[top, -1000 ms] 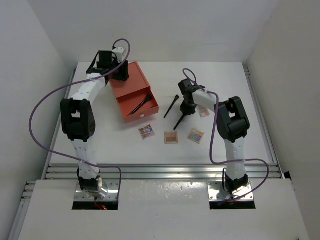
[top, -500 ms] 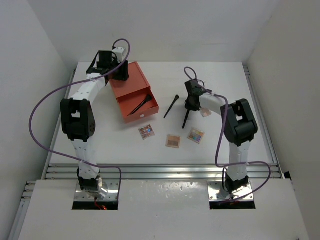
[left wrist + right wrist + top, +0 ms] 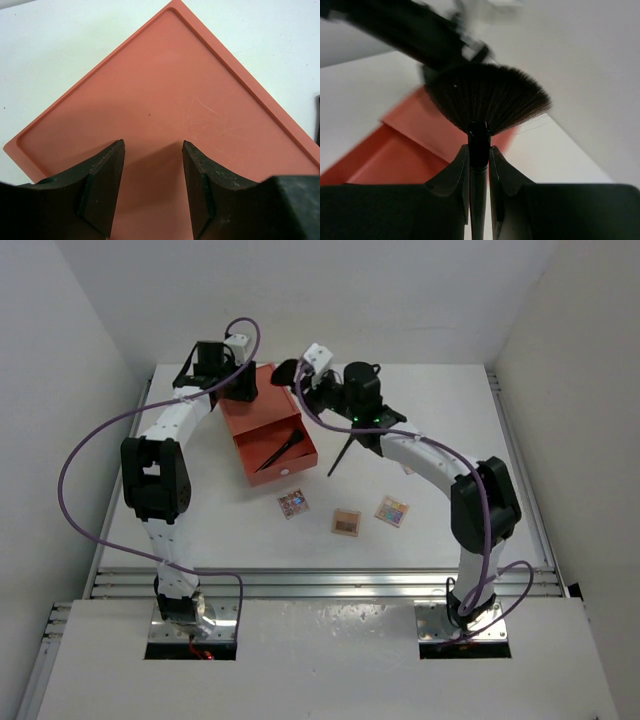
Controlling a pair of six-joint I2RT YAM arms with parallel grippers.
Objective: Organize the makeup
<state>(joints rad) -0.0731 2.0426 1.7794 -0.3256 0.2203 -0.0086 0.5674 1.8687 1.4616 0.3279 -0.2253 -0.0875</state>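
1. Top external. Found right gripper (image 3: pixel 305 378) reaching far across the table (image 3: pixel 200 520), clamped on a fan brush (image 3: pixel 288 370) with bristles out ahead of the fingertips. Located orange drawer box (image 3: pixel 265 410) below and beside that hand, its open drawer (image 3: pixel 268 445) holding one black brush (image 3: pixel 280 453) laid on the diagonal. Counted one loose brush (image 3: pixel 343 453) beneath the right forearm and three small eyeshadow palettes (image 3: pixel 345 521) well behind the hand, toward its arm's base. Placed left gripper (image 3: pixel 243 390) over the box lid.

2. Left wrist. Saw left gripper (image 3: pixel 152 150) with fingers (image 3: pixel 102 185) spread apart and nothing between them. Bare orange lid (image 3: pixel 165 90) directly beneath; cannot tell whether touching.

3. Right wrist. Confirmed right gripper (image 3: pixel 479 150) pinching the fan brush (image 3: pixel 487 95) just behind the bristles, brush axis in line with the hand, fan pointing straight ahead. Made out the orange box (image 3: pixel 395 150) below the fan, drawer cavity low and left of the fingers (image 3: pixel 455 175). Blurred dark shape above left, likely the other arm.

Judged: right hand nearer and loaded. Drop calls for descending low and left, then swinging the handle to match the drawer's diagonal. Risk: fan snagging on the drawer wall.
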